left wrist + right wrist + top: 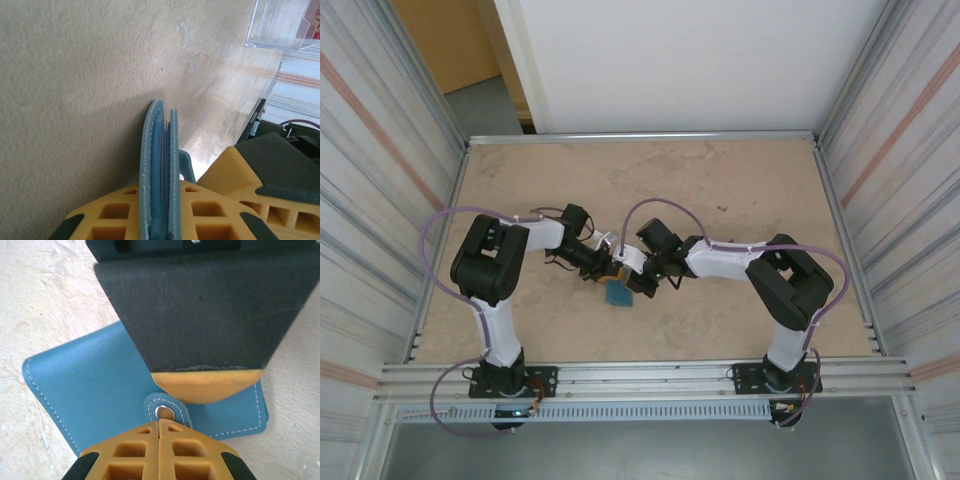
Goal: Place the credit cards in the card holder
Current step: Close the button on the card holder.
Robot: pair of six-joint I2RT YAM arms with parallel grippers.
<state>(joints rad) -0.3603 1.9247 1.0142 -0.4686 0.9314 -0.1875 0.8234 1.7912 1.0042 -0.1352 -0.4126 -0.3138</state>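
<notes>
The left claw [159, 202] is clamped on the folded holder [160, 140], which is held up off the desk [65, 100]. The right claw [160, 432] has its tips pressed together, and the snap tab [165, 411] is just at its 12 o'clock. From there the holder's long axis runs 8 to 2. Red cards [311, 22] sit in a clear case [270, 25] at the left claw's 1 o'clock, well apart. The right arm looks freer to fetch them.
</notes>
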